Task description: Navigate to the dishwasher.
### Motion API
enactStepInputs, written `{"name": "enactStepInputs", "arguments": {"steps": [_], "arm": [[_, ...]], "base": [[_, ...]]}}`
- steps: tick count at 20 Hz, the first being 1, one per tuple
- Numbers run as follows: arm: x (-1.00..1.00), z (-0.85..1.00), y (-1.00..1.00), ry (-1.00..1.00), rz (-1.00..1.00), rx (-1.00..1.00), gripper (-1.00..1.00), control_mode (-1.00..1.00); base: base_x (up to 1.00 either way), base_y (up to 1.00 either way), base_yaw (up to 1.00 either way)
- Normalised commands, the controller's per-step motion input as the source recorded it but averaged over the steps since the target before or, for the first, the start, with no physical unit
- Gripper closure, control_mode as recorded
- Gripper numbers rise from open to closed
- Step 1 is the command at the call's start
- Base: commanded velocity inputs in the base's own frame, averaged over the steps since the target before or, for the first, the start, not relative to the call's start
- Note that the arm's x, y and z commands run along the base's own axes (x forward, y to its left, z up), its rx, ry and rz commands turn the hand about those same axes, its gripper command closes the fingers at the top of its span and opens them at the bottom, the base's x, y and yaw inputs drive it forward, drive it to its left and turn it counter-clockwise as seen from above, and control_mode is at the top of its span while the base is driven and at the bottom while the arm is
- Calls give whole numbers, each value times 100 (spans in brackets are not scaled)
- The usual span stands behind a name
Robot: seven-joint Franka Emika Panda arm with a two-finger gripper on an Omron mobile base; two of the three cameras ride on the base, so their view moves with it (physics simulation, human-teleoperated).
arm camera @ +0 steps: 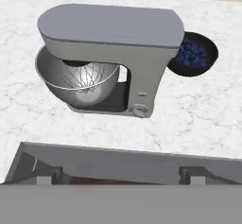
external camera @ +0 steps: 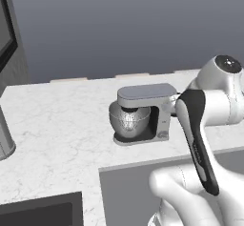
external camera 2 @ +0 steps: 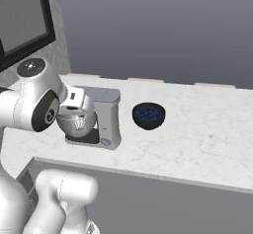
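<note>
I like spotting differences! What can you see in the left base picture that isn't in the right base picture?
Just the left base view: a grey metal cylinder at the counter's left edge and a dark recess at bottom left. Just the right base view: a dark bowl of blue berries beside the mixer. Both: the grey stand mixer with its metal bowl, the white marble counter, the white robot arm and a black-framed panel at upper left.

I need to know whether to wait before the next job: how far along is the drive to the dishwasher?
Done: the base stands at a white marble counter. In hand: nothing tells of arrival; ahead are a grey stand mixer and a dark bowl of blueberries. The dark panel at lower left is too cropped to identify. Left: bringing a dark front with a horizontal bar handle into view.
</note>
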Motion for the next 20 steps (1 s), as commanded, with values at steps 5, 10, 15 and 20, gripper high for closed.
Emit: {"name": "enactStepInputs", "arguments": {"steps": [5,10,15,20], "arm": [[-47,44,0,-33,0,0,-100,-100],[-7,10,-3,-9,2,0,-100,100],[0,0,0,0,0,0,-100,100],[0,0,0,0,0,0,-100,100]], "base": [[0,0,0],[-33,-54,17],[-56,-99,38],[-44,-76,59]]}}
